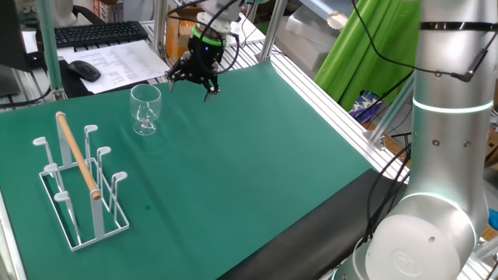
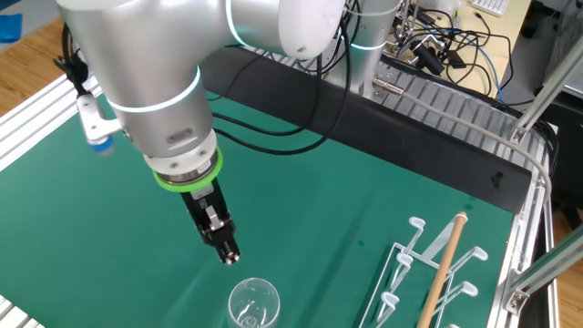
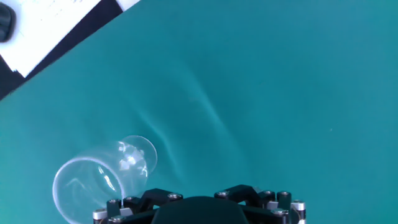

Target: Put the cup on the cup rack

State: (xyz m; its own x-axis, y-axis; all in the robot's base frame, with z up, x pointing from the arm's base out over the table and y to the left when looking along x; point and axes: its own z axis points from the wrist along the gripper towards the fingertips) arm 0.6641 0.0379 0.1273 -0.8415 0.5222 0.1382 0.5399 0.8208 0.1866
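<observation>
One fixed view: we record the gripper with its fingers spread wide, pinching nothing and clear of the green mat. The cup stands upright on the mat just beside the fingers, apart from them. The cup rack sits well beyond the cup on the side away from the gripper.

The other fixed view: we note the gripper seen edge-on, pointing steeply down, its tip just above the cup; no contact shows. The cup rack lies well off to one side.

Hand view: we list the gripper's base at the lower edge; the fingers are in frame, spread wide. The cup stands beside that base.
</observation>
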